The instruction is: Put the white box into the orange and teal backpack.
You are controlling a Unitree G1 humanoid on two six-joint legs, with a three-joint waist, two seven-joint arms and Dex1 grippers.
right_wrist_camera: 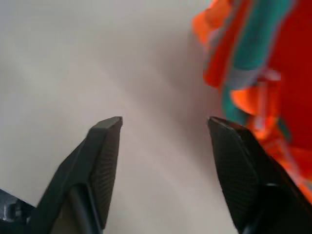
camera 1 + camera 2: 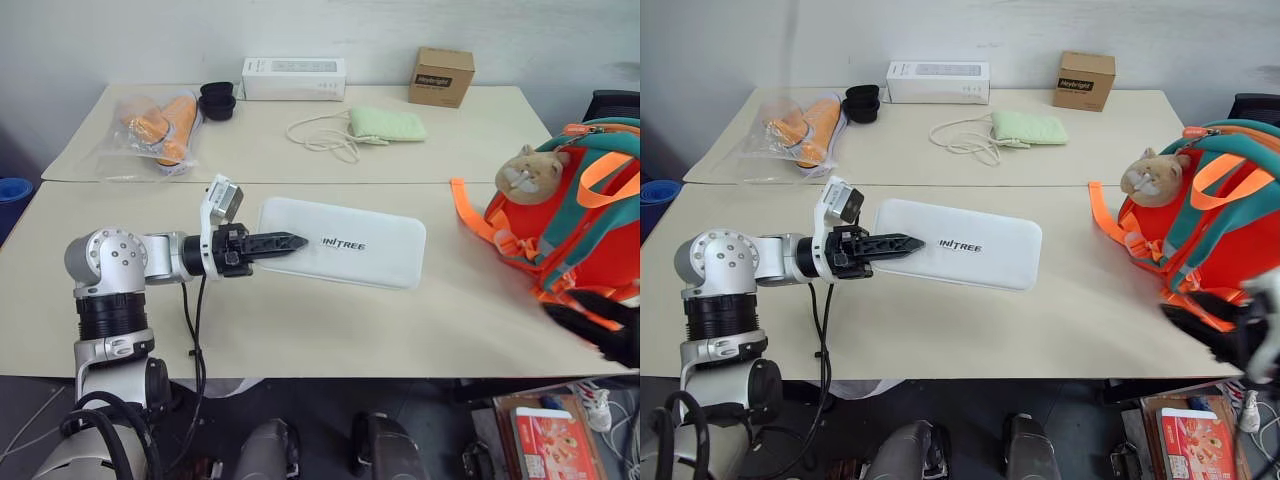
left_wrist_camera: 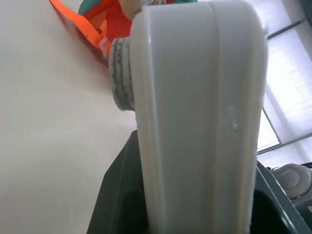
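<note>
We saw the left gripper (image 2: 292,242) reaching level toward the right, its two black fingers clamped on the left end of the white box (image 2: 345,243). In the left wrist view the box's rounded edge (image 3: 195,122) rose between the dark fingers. The box was held out flat above the near table (image 2: 300,330), in the middle of the scene, with its dark lettering facing up.

The orange and teal backpack (image 2: 575,230) stood on the right end of the same table, well apart from the box, with a tan plush animal (image 2: 530,168) on its left upper side and an orange strap (image 2: 470,215) trailing onto the tabletop.

The right gripper (image 1: 163,131) hung over bare tabletop just beside the backpack's fabric (image 1: 263,73), its jaws standing wide apart with nothing between them.

On the far table (image 2: 450,150) lay a long white carton (image 2: 293,78), a brown cardboard box (image 2: 441,76), a pale green pouch (image 2: 387,124) with a white cord (image 2: 320,135), a black cup-like object (image 2: 217,100) and a clear bag with orange items (image 2: 155,125).
</note>
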